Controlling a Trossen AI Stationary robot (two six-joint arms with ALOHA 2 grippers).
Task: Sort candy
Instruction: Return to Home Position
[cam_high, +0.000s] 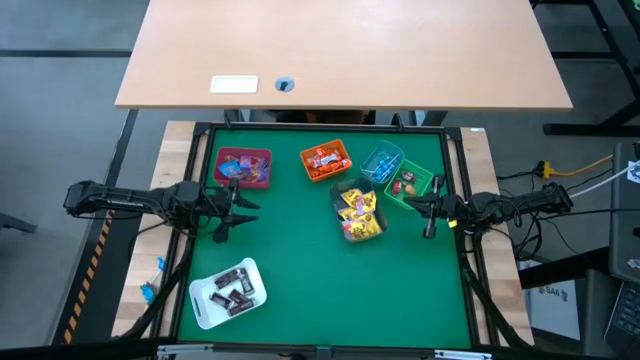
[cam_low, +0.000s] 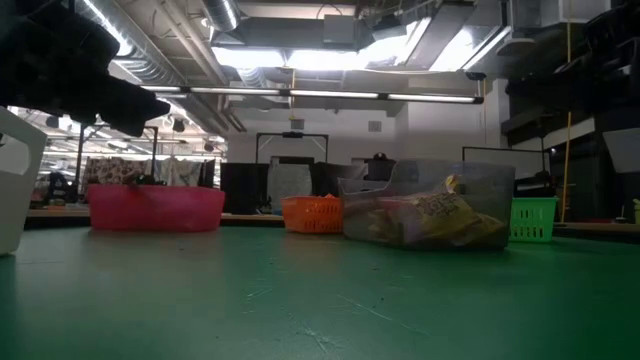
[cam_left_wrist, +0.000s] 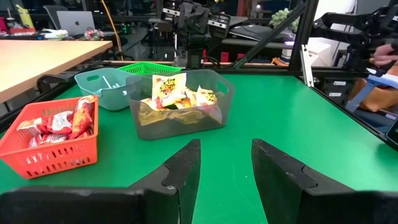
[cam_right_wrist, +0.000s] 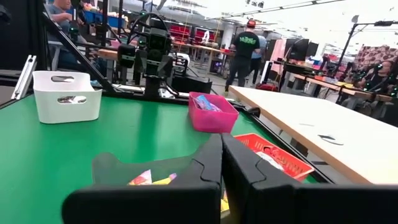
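The candy lies sorted in bins on the green mat (cam_high: 320, 270): purple and blue pieces in the pink bin (cam_high: 243, 167), orange-red in the orange bin (cam_high: 325, 160), yellow packets in the clear bin (cam_high: 358, 212), dark brown in the white tray (cam_high: 228, 292). A light blue bin (cam_high: 382, 163) and a green bin (cam_high: 408, 183) stand at the far right. My left gripper (cam_high: 235, 208) hovers open by the mat's left edge with nothing between its fingers (cam_left_wrist: 186, 168). My right gripper (cam_high: 428, 208) is shut at the right edge, just right of the clear bin (cam_right_wrist: 143, 177).
A wooden table (cam_high: 345, 50) stands beyond the mat's far edge. Two small blue things (cam_high: 153, 278) lie on the wooden border left of the mat. Bare mat lies in the middle and at the near right. People stand in the room behind (cam_right_wrist: 247, 50).
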